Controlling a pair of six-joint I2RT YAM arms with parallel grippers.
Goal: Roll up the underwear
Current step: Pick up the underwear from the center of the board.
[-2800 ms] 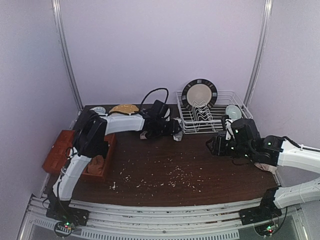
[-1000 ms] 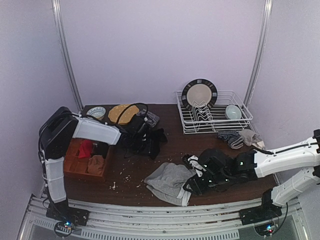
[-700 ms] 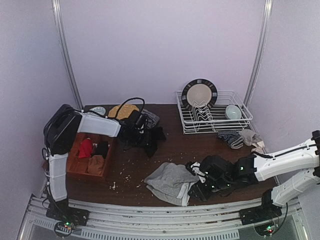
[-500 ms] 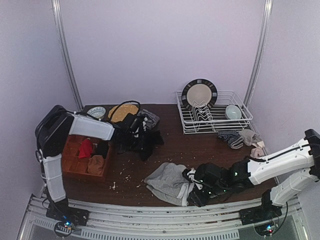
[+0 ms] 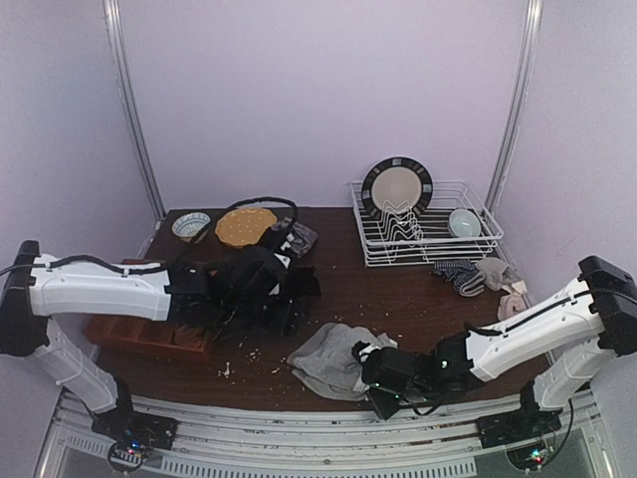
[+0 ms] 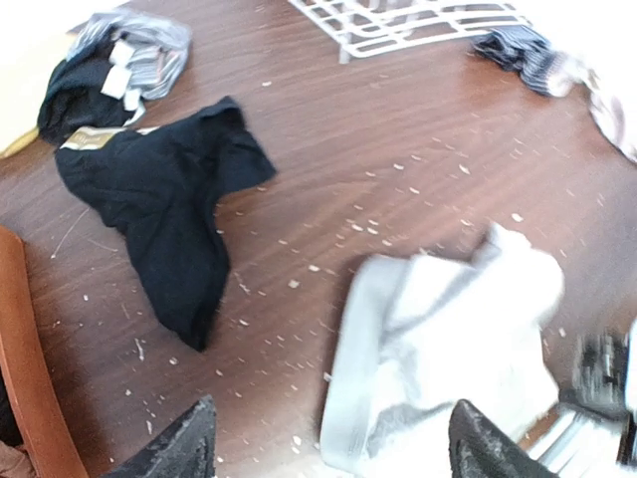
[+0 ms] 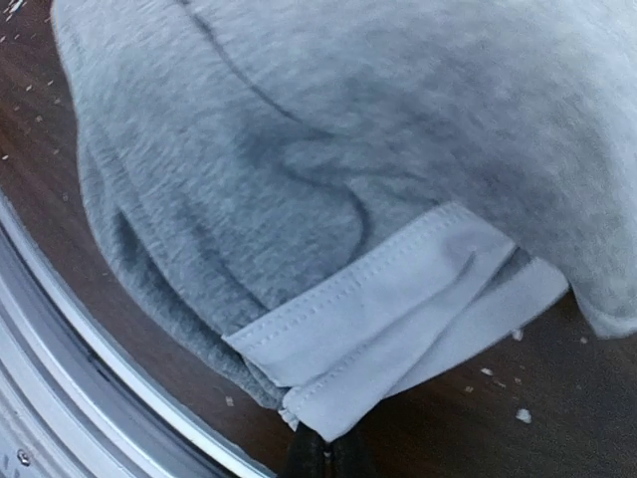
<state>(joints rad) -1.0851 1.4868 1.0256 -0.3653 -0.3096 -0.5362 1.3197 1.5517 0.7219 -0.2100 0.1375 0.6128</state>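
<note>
Light grey underwear (image 5: pixel 328 358) (image 7: pixel 328 179) lies crumpled near the table's front edge. My right gripper (image 5: pixel 372 384) (image 7: pixel 318 454) is shut on the corner of its pale waistband (image 7: pixel 398 309). Black underwear (image 6: pixel 159 219) (image 5: pixel 302 283) lies spread flat left of centre, partly behind my left arm in the top view. My left gripper (image 5: pixel 287 304) (image 6: pixel 333 433) hangs open between the two garments, its fingers (image 6: pixel 184 446) wide apart with nothing held; the grey underwear's (image 6: pixel 448 368) left edge shows between them.
A wire dish rack (image 5: pixel 428 239) with a plate (image 5: pixel 396 189) and bowl (image 5: pixel 464 221) stands back right. A striped sock (image 5: pixel 456 271) and beige cloth (image 5: pixel 495 271) lie beside it. At the left are a wooden box (image 5: pixel 139 334), small bowl (image 5: pixel 189 224), tan plate (image 5: pixel 246 227) and a cloth pile (image 6: pixel 119 60). Crumbs dot the table.
My left arm has swung low across the table and its jaws have widened; the black underwear now lies flat. My right gripper slid left along the front edge and shut on the grey waistband.
</note>
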